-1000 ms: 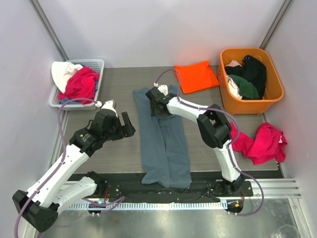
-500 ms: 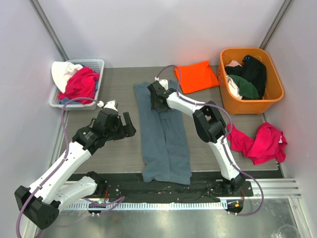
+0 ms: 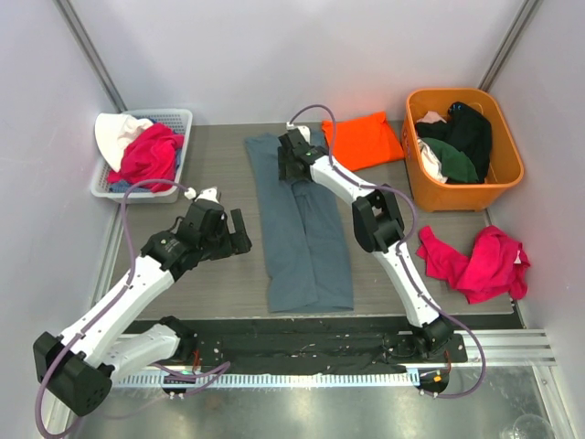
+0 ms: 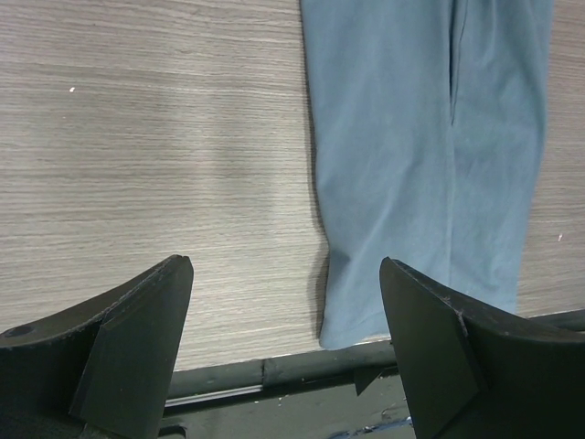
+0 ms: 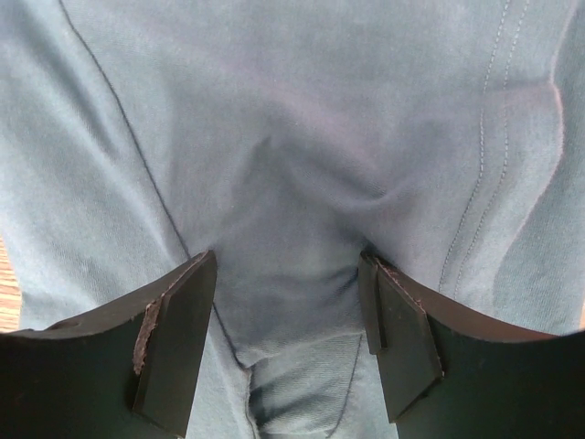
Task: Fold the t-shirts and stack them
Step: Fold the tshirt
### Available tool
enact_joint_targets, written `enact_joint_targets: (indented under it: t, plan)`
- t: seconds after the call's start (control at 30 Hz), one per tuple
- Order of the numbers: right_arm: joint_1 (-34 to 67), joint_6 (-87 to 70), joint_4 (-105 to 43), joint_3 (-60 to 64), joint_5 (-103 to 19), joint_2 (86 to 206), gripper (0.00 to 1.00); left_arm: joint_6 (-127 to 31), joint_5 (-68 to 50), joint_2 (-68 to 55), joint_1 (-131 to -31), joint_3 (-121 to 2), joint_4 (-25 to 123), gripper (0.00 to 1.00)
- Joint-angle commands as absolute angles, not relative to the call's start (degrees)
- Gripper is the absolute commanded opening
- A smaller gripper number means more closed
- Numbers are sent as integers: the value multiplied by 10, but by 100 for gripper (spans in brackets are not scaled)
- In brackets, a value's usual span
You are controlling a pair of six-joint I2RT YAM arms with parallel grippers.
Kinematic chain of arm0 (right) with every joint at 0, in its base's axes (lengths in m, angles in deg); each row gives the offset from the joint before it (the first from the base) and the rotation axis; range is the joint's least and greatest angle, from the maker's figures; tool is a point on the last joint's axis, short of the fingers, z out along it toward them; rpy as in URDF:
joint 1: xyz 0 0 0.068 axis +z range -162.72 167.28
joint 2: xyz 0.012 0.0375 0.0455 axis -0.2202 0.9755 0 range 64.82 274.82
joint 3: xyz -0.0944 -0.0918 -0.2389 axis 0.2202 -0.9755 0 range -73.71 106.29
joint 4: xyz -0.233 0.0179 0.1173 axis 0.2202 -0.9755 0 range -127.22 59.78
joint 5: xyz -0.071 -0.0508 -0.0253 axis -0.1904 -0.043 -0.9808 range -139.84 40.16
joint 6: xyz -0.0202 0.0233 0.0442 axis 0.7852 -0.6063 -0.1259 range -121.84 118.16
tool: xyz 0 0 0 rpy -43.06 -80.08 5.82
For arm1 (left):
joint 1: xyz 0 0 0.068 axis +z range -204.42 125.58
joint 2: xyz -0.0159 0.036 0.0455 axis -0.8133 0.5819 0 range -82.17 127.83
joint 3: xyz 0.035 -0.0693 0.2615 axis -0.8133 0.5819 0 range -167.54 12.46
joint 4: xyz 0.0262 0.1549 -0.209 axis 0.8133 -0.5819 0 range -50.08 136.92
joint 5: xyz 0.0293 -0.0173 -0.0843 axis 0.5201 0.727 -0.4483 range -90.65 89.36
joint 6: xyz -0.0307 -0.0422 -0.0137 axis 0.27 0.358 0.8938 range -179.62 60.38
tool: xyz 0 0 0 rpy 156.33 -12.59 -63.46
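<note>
The large slate blue-grey cotton t-shirt [image 3: 306,247] lies as a long narrow strip down the middle of the grey wood-grain table [image 3: 219,178], its near end at the table's front edge. The right gripper [image 3: 291,162] is down on the shirt's far end; in its wrist view the 2 fingers [image 5: 174,338] stand apart on the cloth with a pucker of fabric between them (spread, not clamped). The left gripper [image 3: 233,233] hangs over bare table just left of the shirt, jaws wide and holding nothing. The bright orange cotton t-shirt [image 3: 364,140] lies folded at the far side, just beside the orange plastic tub [image 3: 457,195] of dark clothes. A crumpled pink garment [image 3: 480,265] lies near the right edge.
</note>
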State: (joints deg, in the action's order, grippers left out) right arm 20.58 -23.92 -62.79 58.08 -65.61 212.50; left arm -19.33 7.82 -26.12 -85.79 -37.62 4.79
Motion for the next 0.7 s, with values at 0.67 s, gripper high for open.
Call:
enact_joint_targets:
  t: [0.67]
  plan:
    - [196,-270,-580,85,-617,1550,72,3,86,-265,-1026,-194,271,89]
